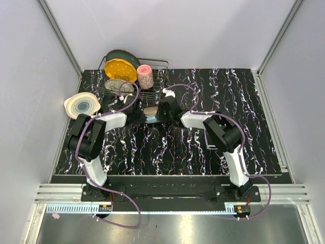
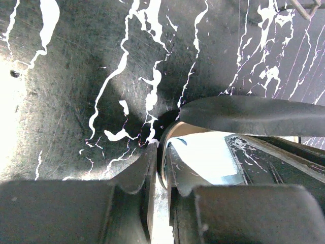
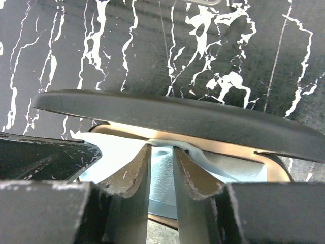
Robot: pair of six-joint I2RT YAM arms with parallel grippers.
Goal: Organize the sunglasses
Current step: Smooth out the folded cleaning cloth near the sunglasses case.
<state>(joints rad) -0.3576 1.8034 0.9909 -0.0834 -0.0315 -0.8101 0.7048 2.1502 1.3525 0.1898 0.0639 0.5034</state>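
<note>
The black glasses case (image 1: 151, 113) lies open at the table's middle, lid (image 3: 177, 117) raised, tan lining showing. The light-blue cloth (image 3: 162, 175) lies inside it and also shows in the left wrist view (image 2: 208, 157). My left gripper (image 1: 143, 116) reaches in from the left and is shut on the case's end wall (image 2: 161, 157). My right gripper (image 1: 163, 113) reaches in from the right, under the lid, with its jaws apart over the cloth (image 3: 161, 152). The sunglasses are not visible in any view.
A wire dish rack (image 1: 152, 94) at the back left holds a yellow plate (image 1: 120, 70), a dark plate and a pink cup (image 1: 145, 76). A cream bowl (image 1: 81, 105) sits at the table's left edge. Grey walls enclose the table.
</note>
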